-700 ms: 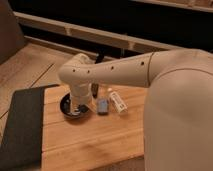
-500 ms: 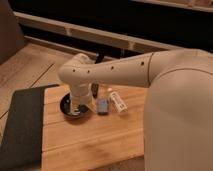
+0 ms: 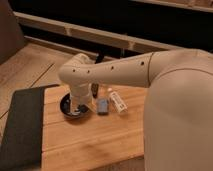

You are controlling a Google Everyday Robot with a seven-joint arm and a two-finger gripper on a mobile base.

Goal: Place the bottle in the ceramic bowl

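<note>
The black ceramic bowl (image 3: 67,108) sits on the wooden table (image 3: 95,142), partly covered by my arm. My gripper (image 3: 81,106) points down over the bowl's inside, below the cream wrist. The bottle (image 3: 117,101), slim and whitish with a pale label, lies on its side on the table to the right of the bowl, beyond a blue-grey block. The gripper is apart from the bottle.
The blue-grey rectangular block (image 3: 102,105) lies between bowl and bottle. A small dark object (image 3: 95,90) stands just behind the block. A dark mat (image 3: 22,125) covers the table's left side. My large cream arm fills the right of the view.
</note>
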